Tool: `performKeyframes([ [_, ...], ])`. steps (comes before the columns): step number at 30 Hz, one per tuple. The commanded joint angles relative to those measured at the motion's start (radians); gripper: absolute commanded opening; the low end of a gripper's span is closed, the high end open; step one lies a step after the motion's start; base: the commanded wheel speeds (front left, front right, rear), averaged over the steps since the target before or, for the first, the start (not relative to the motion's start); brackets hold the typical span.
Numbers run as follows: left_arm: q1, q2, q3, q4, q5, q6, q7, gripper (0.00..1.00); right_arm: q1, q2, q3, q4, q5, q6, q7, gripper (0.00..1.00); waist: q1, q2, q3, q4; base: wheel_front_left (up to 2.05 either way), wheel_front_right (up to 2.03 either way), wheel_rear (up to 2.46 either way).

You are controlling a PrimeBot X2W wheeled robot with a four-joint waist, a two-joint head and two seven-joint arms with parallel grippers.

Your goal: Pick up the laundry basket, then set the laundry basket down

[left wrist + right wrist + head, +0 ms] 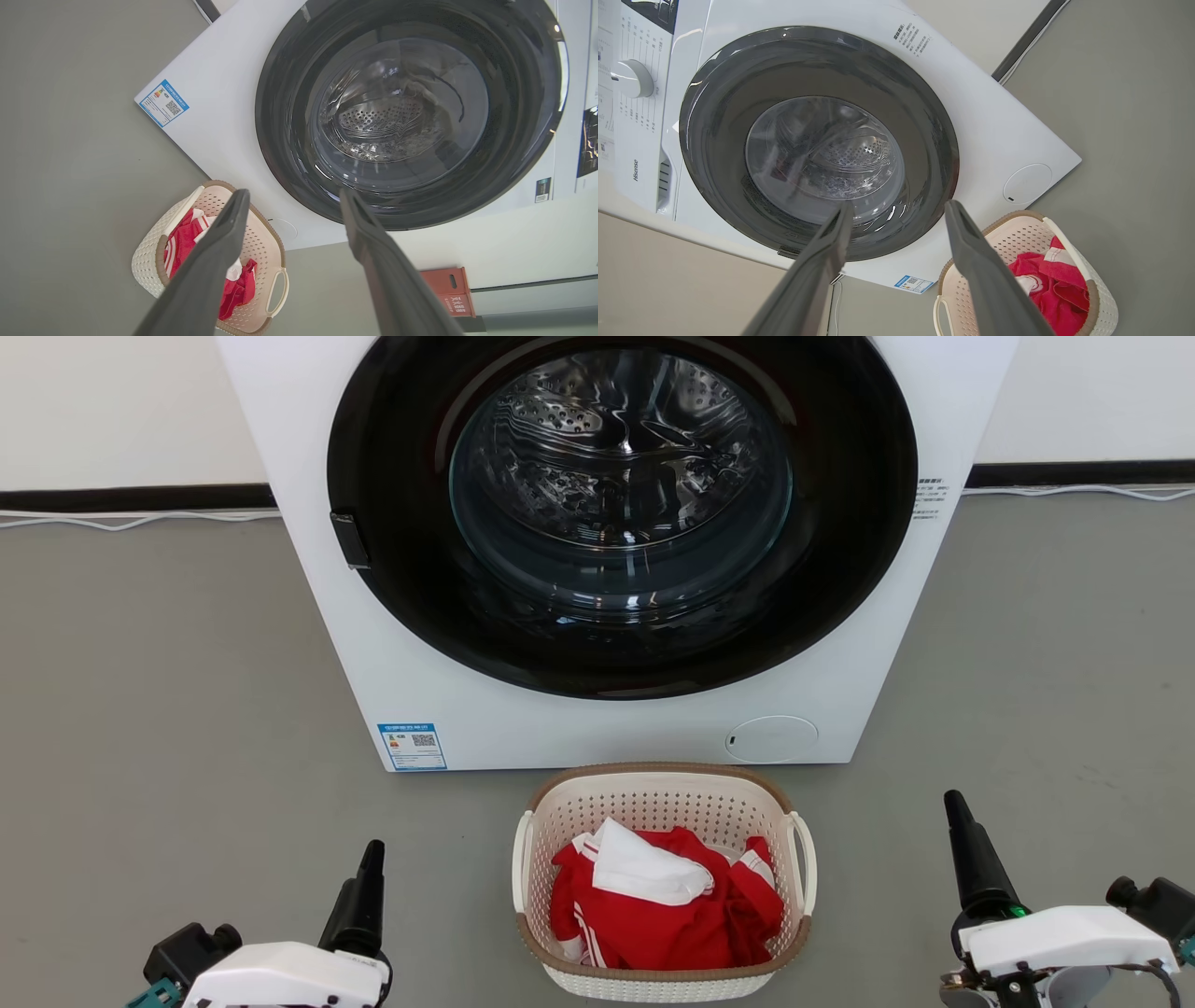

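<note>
The cream-white perforated laundry basket [653,807] with a brown rim stands on the grey floor, just in front of the washing machine. It holds red and white clothes [672,915], and its two white loop handles stick out at the sides. My left gripper [373,849] hovers to the left of the basket, apart from it. My right gripper [954,800] hovers to its right, also apart. In the left wrist view the left gripper [295,193] is open and empty, with the basket [145,266] beyond one finger. The right gripper [899,207] is open too, with the basket [1106,298] at the lower right.
A white front-loading washing machine [607,733] with a round dark glass door, shut, stands right behind the basket. A white cable [140,521] runs along the foot of the wall. A red box [448,289] sits on the floor by the wall.
</note>
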Motion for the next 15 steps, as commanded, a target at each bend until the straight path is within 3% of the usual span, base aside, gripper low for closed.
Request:
performKeyframes([
  [1,-0.032,0.008,0.005,-0.030,0.033,0.007,-0.012,1.00,-0.029,-0.015,0.015,-0.030,-0.037,0.003,-0.017,1.00,-0.0001,0.0000,0.000,0.000,0.00,0.00,0.00],
  [15,-0.028,0.010,-0.019,-0.038,0.193,0.033,-0.054,1.00,-0.028,-0.025,0.040,-0.030,-0.206,0.004,-0.058,1.00,-0.0001,0.0000,-0.001,-0.004,0.00,0.00,0.00],
])
